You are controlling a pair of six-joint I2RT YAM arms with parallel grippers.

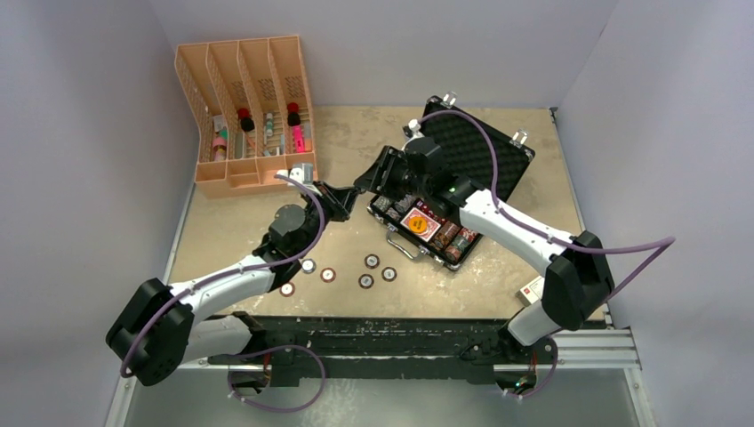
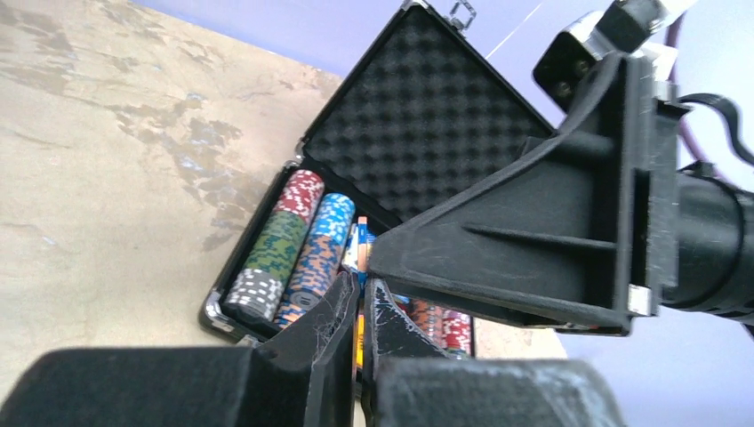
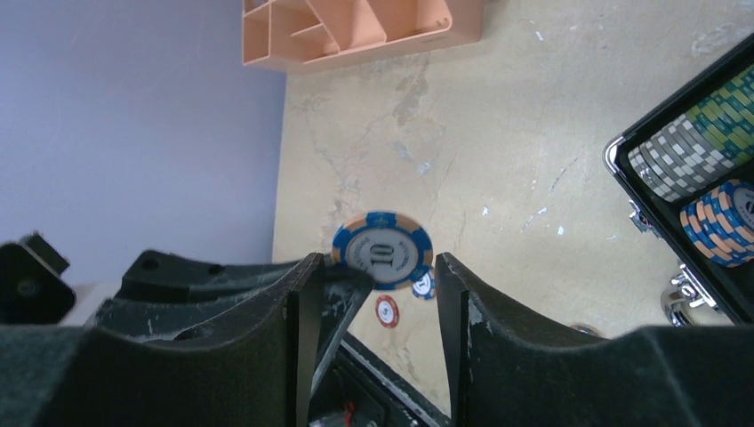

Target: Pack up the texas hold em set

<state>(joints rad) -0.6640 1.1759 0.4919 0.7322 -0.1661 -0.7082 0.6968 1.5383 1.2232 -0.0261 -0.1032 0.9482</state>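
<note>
- The blue chip (image 3: 382,250), marked 10, is off the table, in the air just left of the open briefcase (image 1: 425,227).
- It is a disc, so it has no long axis. Its printed face is turned to the right wrist camera and its rim to the left wrist camera.
- The left gripper (image 2: 360,302) is clamped tight on the chip's lower edge; only a thin strip of colour shows between its fingers.
- The right gripper (image 3: 378,263) has its fingers apart, one on each side of the chip, with a gap visible at the right finger. It holds nothing.
- Step in hand, by judgement: one chip is being passed from left to right beside the case.
- Next move, by judgement: the right fingers close squarely on the chip's rim before the left lets go, then the chip is carried to a row in the case.
- The briefcase lies with its long axis diagonal in the top view. The lid is thrown back to the far right and the handle side faces the arms.
- Chip rows and a red card deck (image 1: 420,222) sit in the base.
- Six loose chips (image 1: 328,275) lie flat on the table (image 1: 222,231) near the arms, not yet packed.
- The orange rack (image 1: 244,116) stands well apart at far left.
</note>
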